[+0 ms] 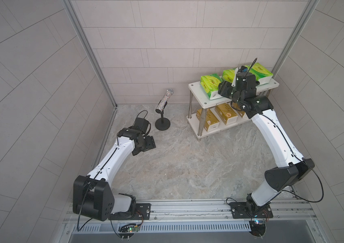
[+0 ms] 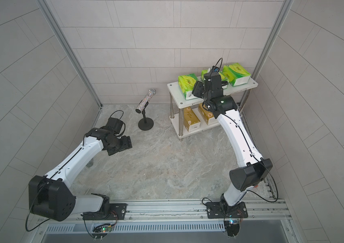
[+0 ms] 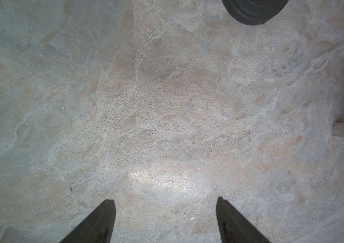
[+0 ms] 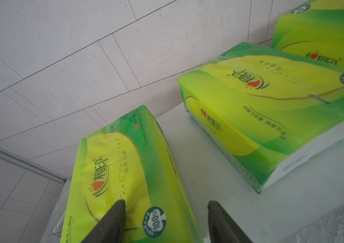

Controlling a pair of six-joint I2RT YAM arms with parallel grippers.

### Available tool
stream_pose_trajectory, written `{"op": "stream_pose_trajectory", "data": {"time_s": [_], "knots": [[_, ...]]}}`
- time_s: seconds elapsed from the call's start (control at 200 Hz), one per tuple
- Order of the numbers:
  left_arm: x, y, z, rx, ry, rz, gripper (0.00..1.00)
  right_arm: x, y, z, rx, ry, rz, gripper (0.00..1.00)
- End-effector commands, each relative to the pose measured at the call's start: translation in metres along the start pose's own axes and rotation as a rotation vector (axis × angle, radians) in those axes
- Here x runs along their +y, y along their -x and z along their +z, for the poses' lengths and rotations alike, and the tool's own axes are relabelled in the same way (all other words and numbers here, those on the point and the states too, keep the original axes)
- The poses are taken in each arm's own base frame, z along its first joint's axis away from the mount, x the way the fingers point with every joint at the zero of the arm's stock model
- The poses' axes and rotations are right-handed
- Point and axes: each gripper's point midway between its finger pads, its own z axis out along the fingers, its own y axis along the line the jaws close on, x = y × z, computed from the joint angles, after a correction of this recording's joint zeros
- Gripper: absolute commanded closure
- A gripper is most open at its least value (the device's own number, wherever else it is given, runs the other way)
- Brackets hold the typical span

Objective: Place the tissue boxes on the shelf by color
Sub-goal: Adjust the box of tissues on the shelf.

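Note:
Three green tissue boxes lie on the top board of the shelf (image 1: 198, 92): one at its left end (image 1: 210, 84), one in the middle (image 1: 229, 74), one at the right end (image 1: 260, 72). Gold tissue boxes (image 1: 208, 121) (image 1: 226, 113) sit on the lower board, partly hidden by my right arm. In the right wrist view my right gripper (image 4: 166, 203) is open. One finger lies over the face of the left green box (image 4: 125, 168), the other stands apart from it above the bare board (image 4: 209, 168). My left gripper (image 3: 165, 199) hangs open over the bare floor, holding nothing.
A glittery cylinder (image 1: 162, 103) leans on a black round-based stand (image 1: 162, 124) left of the shelf; its base (image 3: 253, 10) also shows in the left wrist view. Tiled walls close in behind and right of the shelf. The marble floor (image 1: 177, 164) spreads between the arms.

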Motion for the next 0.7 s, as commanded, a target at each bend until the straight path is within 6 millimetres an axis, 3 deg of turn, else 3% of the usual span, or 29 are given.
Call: {"op": "stream_pose_trajectory", "data": {"time_s": [0.0, 0.25, 0.695], "knots": [[0.002, -0.001, -0.004, -0.012, 0.007, 0.012, 0.17, 0.001, 0.000, -0.003, 0.013, -0.003, -0.023, 0.38], [0.003, -0.001, -0.004, -0.016, 0.009, 0.012, 0.17, 0.002, -0.011, 0.008, 0.048, 0.002, -0.022, 0.45], [0.005, -0.001, -0.005, -0.020, 0.018, 0.013, 0.17, 0.000, -0.013, 0.019, 0.051, -0.015, -0.059, 0.46]]}}
